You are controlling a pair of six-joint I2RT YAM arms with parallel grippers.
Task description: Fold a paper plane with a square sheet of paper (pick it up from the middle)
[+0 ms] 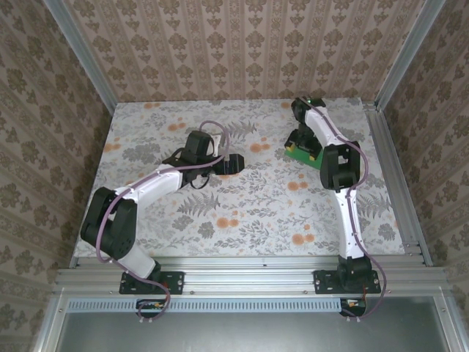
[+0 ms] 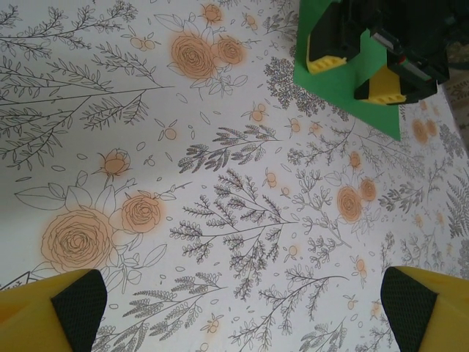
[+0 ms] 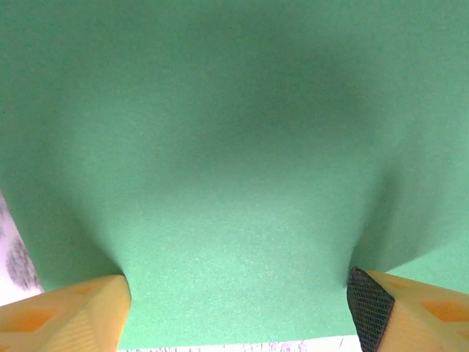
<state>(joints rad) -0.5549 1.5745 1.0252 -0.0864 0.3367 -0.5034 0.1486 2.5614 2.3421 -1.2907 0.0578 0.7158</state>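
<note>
The flowered worktop (image 1: 242,213) spreads widest under me. On it I count two arms, one sheet and two sets of jaws. My left arm (image 1: 157,183) reaches to the middle of the worktop, and my right arm (image 1: 344,198) stretches to its right part. There lies the square sheet of paper (image 1: 294,154), the single green one, mostly covered by my right wrist when seen from above. Being square, it has no long axis. From my left wrist camera its edges run askew to the frame, with one corner pointing toward the lower right. My right jaws stand spread wide on the sheet. Both fingertips (image 3: 80,312) are planted on the green surface, which darkens around each tip, and the paper between them is not pinched. My left jaws are spread to their widest above bare worktop, well apart from the sheet, with nothing between their two yellow fingertips (image 2: 69,308).
</note>
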